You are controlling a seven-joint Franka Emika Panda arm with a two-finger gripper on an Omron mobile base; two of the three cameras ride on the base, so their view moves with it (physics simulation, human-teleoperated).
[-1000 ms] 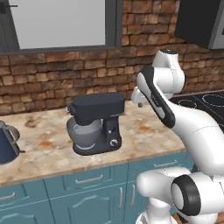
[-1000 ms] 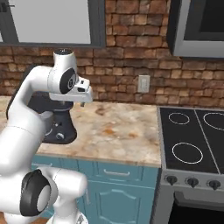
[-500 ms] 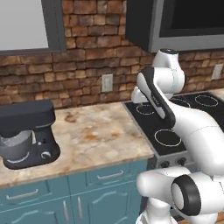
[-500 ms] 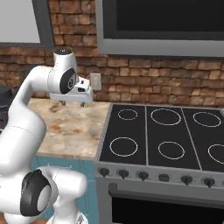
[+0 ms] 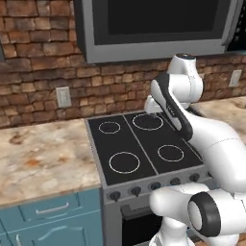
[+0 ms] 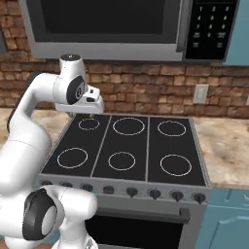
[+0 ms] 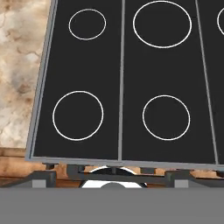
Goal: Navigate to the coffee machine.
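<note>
Black stove (image 6: 127, 148) lies below my hand (image 6: 92, 104), beside the marble desk (image 5: 43, 158); I cannot tell my fingers' spread.

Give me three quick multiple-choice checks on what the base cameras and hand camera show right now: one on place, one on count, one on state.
1. What lies directly in front of the base?
A. a sink
B. the black cooktop
C. a fridge

2. How many burner rings does the right base view show on the cooktop?
A. two
B. four
C. six

3. What stands on the cooktop?
A. a pot
B. a kettle
C. nothing

Answers:
1. B: both base views look down on the cooktop, with the microwave above it and marbled counter to either side.
2. C: two rows of three white rings show there.
3. C: the glass is bare in the hand view and both base views, and the arm hangs above its front edge, left of the middle.
</note>
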